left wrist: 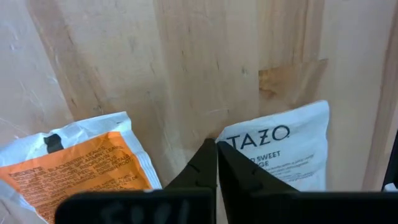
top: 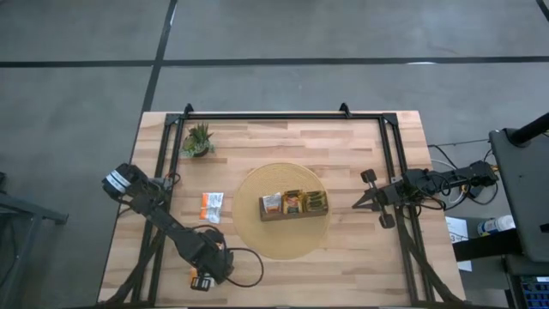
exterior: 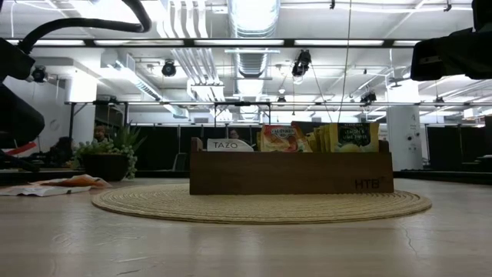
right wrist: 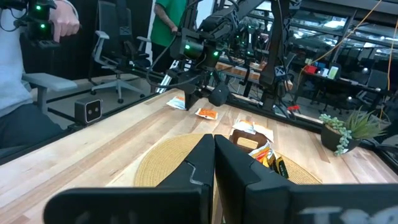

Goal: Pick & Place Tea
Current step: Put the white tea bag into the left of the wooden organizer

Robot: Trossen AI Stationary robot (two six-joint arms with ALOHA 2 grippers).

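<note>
On the wooden table (top: 343,249), the left gripper (left wrist: 216,152) at 7 o'clock has fingers pressed together, apparently empty, between two tea sachets (left wrist: 283,149). The right gripper (top: 358,204) waits closed at 3 o'clock.

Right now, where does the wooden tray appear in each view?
High view: the wooden tray is at the centre, on the round mat.
Low view: centre, on the mat.
Left wrist view: not in it.
Right wrist view: past the arm's own fingers, on the mat.
Shared landmark: the mat.
</note>
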